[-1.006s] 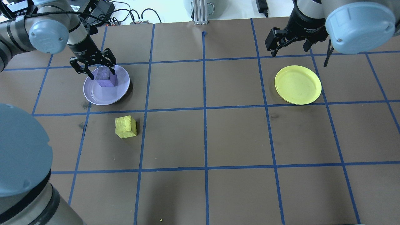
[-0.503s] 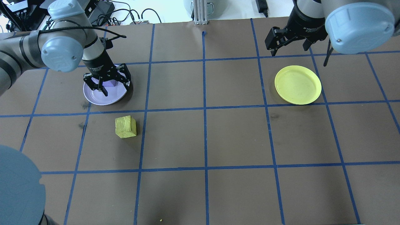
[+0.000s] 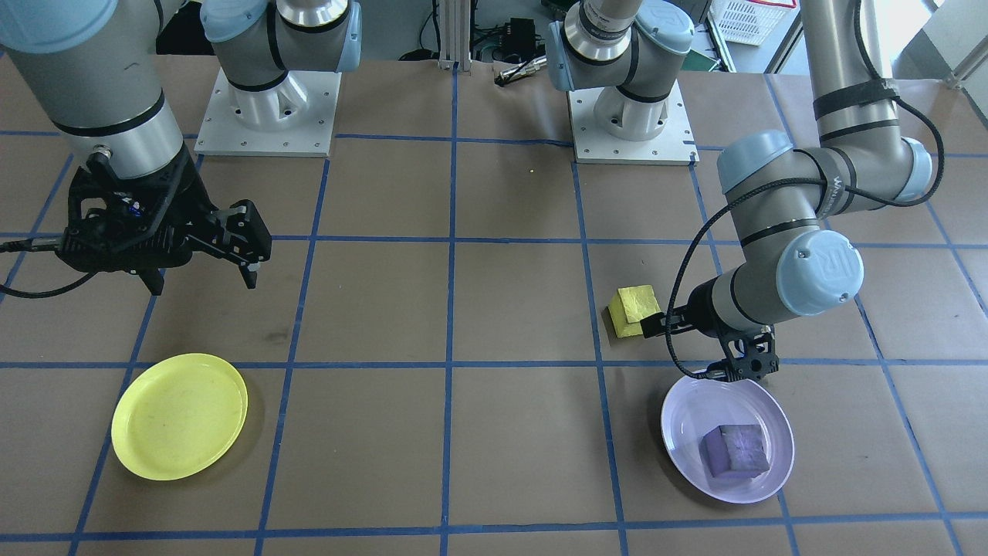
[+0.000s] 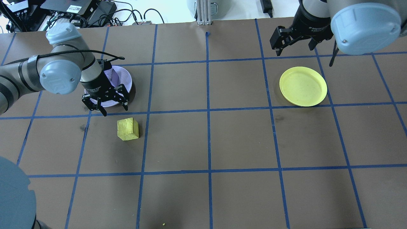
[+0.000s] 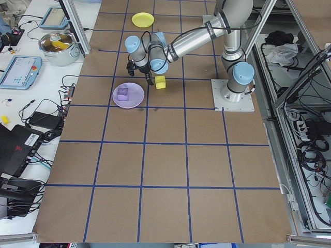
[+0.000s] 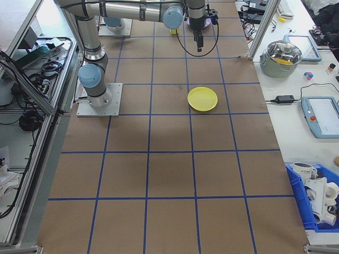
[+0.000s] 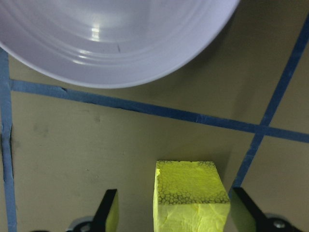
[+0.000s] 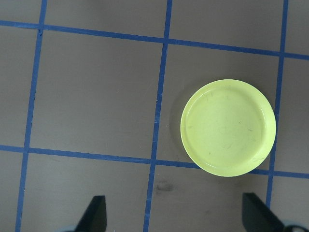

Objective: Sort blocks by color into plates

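A: Where is the purple block (image 3: 735,449) found?

B: It is seen lying inside the lavender plate (image 3: 682,428), untouched by either gripper. In the overhead view it is mostly hidden behind the left arm, so only a sliver of it can be made out there.

A: And the yellow block (image 4: 127,128)?

B: It is set on the brown paper table cover (image 4: 203,143), just beside the lavender plate on the robot's side, one blue tape line (image 4: 178,111) lying between them. The block and the plate are apart.

A: How is the left gripper (image 4: 105,104) placed?

B: It is held over the near rim of the lavender plate, between the plate and the yellow block. Its fingers are spread wide and nothing is gripped. In the wrist view the yellow block is framed between the two fingertips, below the plate's rim.

A: And the right gripper (image 4: 295,43)?

B: It is kept well apart from the lavender plate, raised beyond the yellow plate (image 4: 303,86). Its fingers are spread too, and nothing is held.

A: What is in the yellow plate?

B: Only its bare, faintly scuffed surface is shown.
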You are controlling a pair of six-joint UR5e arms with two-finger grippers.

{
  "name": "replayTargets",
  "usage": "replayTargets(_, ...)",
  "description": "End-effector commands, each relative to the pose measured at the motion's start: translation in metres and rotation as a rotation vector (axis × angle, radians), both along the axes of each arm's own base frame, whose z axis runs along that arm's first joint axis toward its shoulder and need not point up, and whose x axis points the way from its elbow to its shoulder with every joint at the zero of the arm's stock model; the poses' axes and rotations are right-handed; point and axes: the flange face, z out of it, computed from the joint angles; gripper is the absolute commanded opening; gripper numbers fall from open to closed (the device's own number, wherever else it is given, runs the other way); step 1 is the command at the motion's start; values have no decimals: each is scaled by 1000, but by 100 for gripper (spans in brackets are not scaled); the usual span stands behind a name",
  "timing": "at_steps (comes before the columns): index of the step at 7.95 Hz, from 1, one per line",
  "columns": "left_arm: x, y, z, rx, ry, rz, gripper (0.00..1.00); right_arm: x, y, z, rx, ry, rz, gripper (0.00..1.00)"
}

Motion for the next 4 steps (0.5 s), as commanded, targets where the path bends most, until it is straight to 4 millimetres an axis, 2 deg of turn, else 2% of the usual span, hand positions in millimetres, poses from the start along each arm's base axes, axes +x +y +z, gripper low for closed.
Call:
replayTargets(1, -1, 10, 5, -2, -8, 31, 87, 0, 0, -3, 9, 2, -1, 100)
replayTargets(4, -9, 14, 1, 16, -9, 35, 87, 0, -2, -3, 3, 0, 1, 100)
